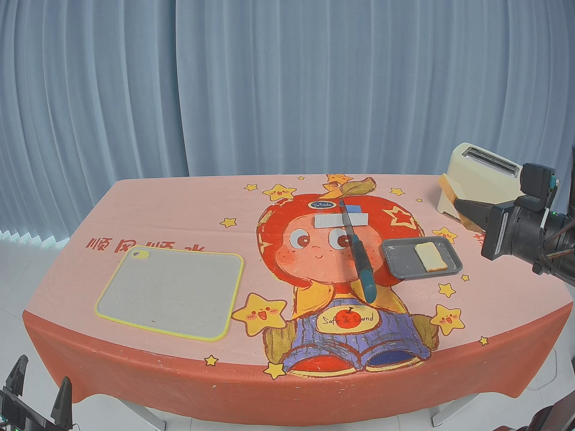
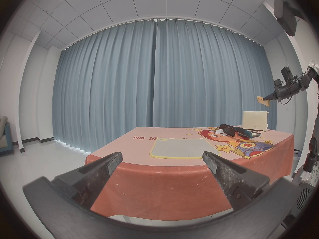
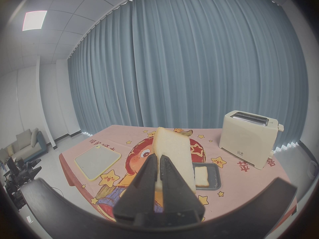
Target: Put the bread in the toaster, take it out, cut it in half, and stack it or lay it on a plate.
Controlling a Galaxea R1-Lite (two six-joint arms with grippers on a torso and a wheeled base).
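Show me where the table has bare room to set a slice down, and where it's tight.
Free: the cutting board, wholly bare; the cloth between board and knife; the near edge in front of the tray. Tight: knife, tray with its slice, and toaster cluster on the right.

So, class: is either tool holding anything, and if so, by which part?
The right tool grips the bread by one edge, with the rest sticking out past the fingers. The left tool is open and empty.
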